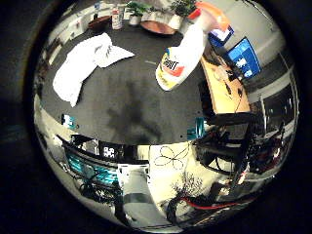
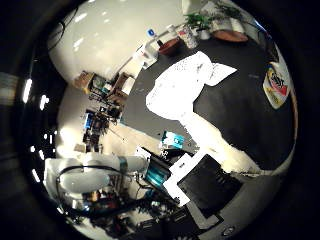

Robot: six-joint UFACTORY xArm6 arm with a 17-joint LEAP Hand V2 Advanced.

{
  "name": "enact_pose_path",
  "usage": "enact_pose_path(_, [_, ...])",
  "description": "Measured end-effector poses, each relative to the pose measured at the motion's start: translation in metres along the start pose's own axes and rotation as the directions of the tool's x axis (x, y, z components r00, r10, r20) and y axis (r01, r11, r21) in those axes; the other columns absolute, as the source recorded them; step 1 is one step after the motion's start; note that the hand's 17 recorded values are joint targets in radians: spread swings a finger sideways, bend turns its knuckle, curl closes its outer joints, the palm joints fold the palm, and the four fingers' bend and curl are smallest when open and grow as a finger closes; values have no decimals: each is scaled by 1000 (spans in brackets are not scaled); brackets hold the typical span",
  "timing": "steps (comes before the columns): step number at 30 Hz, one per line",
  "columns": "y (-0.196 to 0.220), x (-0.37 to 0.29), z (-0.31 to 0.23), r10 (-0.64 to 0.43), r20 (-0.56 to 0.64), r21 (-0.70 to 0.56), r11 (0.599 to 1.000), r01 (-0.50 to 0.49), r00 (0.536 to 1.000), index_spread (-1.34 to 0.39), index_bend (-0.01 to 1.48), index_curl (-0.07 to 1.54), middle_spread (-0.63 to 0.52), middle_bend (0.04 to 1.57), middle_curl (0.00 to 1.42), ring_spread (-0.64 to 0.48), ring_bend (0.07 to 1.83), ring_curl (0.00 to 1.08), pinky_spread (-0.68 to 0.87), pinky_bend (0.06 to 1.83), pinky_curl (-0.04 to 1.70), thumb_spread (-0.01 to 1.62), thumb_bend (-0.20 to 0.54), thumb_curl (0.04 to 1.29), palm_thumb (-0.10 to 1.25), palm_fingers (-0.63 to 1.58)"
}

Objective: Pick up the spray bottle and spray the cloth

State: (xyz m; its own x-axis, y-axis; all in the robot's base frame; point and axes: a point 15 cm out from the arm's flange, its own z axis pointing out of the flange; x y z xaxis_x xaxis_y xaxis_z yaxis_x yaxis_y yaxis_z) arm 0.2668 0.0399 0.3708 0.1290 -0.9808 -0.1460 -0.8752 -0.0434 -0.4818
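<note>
The spray bottle (image 1: pixel 179 58) is white with an orange trigger head and an orange label. It seems to stand upright on the round black table (image 1: pixel 132 93). The white cloth (image 1: pixel 86 60) lies crumpled on the same table, a short way from the bottle. My right hand (image 1: pixel 200 127) hangs above the table, away from both, and its shadow falls on the bare tabletop between them. The right thumb side palm view shows the cloth (image 2: pixel 185 85) spread on the table and the bottle's label (image 2: pixel 277 85) at the table's edge.
Potted plants (image 2: pixel 215 25) and a small bottle (image 1: pixel 117 18) stand at the table's far edge. A wooden desk (image 1: pixel 226 90) with a blue screen (image 1: pixel 244 57) stands beside the table. Black chairs (image 1: pixel 232 141) stand near it. The white arm (image 2: pixel 90 180) reaches in.
</note>
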Motion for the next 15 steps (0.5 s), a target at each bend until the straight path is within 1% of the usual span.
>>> enact_pose_path(3, [-11,17,-13,40,-37,75,997,-37,999,-441,187,329,29,181,269,278,268,225,677,728,174,969,-32,511,688,333])
enact_pose_path(8, [-20,41,-46,129,-84,214,971,-108,988,-441,188,329,40,182,266,289,266,223,673,749,174,971,-27,505,683,327])
enact_pose_path(15, [-21,43,-75,143,-107,310,945,-104,984,-438,190,334,57,181,267,298,254,220,669,776,169,974,-27,494,677,309])
